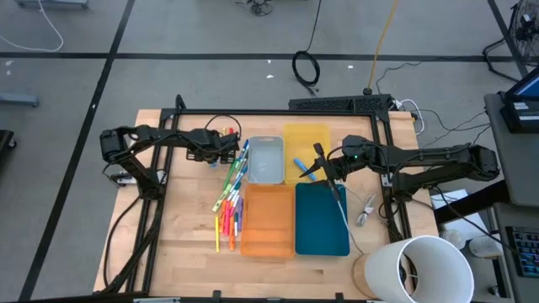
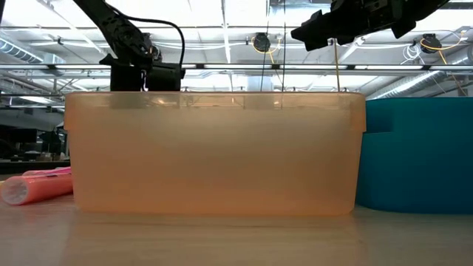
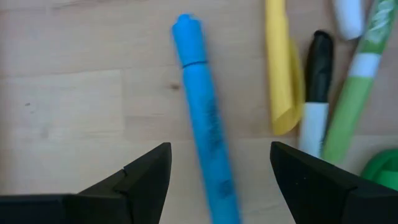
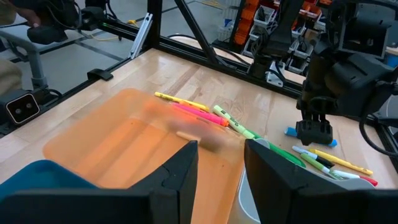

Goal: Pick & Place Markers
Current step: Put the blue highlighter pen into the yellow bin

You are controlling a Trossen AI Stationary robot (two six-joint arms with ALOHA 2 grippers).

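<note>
Your four trays sit side by side in a block at mid-table, the orange tray (image 1: 267, 219) and teal tray (image 1: 322, 219) nearest you, the grey tray (image 1: 266, 160) and yellow tray (image 1: 306, 139) behind, so either arm can likely reach a bin without crossing the other. The markers (image 1: 232, 198) lie in a loose fan on the wood just beside the orange and grey trays. Your left gripper (image 3: 217, 177) hovers low over a blue marker (image 3: 202, 112), fingers spread wide and empty, straddling its barrel, which looks like the line-up for a pick. Your right gripper (image 4: 221, 165) hangs near the yellow tray's edge with its fingers parted a little, nothing visible between them. From table height the orange tray blocks nearly everything; only a pink marker (image 2: 37, 185) and the teal tray show beside it.
</note>
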